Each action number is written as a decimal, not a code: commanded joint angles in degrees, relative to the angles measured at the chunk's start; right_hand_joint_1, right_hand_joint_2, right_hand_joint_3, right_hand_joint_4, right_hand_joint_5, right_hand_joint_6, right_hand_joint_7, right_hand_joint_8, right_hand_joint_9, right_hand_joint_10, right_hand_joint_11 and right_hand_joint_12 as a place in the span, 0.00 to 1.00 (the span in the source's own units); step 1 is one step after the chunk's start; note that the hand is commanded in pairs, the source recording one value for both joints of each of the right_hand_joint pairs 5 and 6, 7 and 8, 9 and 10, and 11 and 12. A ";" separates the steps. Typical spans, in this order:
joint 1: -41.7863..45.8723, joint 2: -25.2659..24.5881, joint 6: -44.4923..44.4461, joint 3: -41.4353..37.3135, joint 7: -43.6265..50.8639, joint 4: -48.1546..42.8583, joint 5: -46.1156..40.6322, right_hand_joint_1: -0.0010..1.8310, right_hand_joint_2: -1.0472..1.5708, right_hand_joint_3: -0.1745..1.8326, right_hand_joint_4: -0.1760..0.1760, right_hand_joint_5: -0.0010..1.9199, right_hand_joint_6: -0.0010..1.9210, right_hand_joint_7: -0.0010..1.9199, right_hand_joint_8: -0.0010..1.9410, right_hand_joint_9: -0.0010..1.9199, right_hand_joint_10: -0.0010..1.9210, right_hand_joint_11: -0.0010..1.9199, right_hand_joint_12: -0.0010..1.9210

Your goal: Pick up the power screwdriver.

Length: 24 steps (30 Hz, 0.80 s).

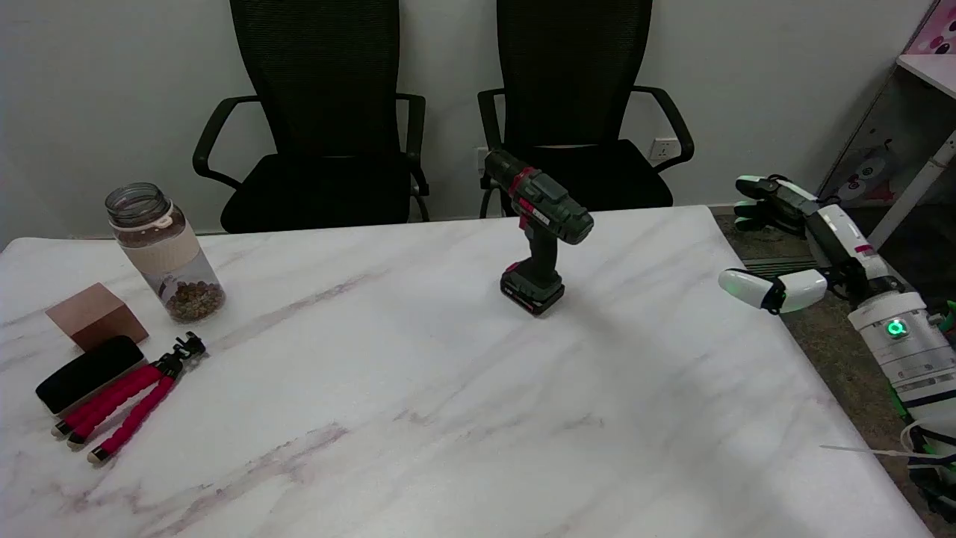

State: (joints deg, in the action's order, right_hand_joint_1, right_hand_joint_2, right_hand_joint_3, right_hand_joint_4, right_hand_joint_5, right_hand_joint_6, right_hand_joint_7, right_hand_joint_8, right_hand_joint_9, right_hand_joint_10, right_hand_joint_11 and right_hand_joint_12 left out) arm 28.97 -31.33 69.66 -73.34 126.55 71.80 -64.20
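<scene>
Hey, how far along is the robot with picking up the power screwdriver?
Barely started. Nothing looks done yet: the power screwdriver stands upright on its battery base on the table, untouched. The right hand hangs open off the table's right edge, well apart from the tool. Reaching, gripping the handle and lifting are all left.

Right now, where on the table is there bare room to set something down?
The wide marble stretch between the power screwdriver and the table's near edge is bare, as is the strip toward the right hand. The left edge is crowded: jar, brown block, black case, red tripod.
</scene>
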 commanded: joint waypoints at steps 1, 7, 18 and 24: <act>-1.19 -0.11 0.67 5.32 0.46 -0.57 -3.46 0.50 0.42 0.54 0.00 0.20 0.20 0.20 0.20 0.27 0.27 0.33 0.33; -2.60 -2.96 3.60 6.72 -3.94 -3.58 -4.22 0.50 0.41 0.56 0.08 0.20 0.20 0.20 0.20 0.27 0.27 0.33 0.33; -0.75 -4.26 12.22 6.38 -17.48 -9.39 -7.04 0.50 0.44 0.49 0.02 0.19 0.19 0.19 0.19 0.27 0.27 0.33 0.33; -0.71 -4.35 13.70 7.08 -24.07 -10.15 -8.58 0.50 0.44 0.50 0.03 0.19 0.19 0.19 0.19 0.28 0.28 0.33 0.33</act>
State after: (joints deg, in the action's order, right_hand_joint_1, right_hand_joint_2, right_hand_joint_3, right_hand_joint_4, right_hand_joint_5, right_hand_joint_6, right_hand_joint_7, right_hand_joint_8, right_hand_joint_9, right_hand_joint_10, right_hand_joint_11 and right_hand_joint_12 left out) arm 27.47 -33.94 76.43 -67.84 118.78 66.72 -68.51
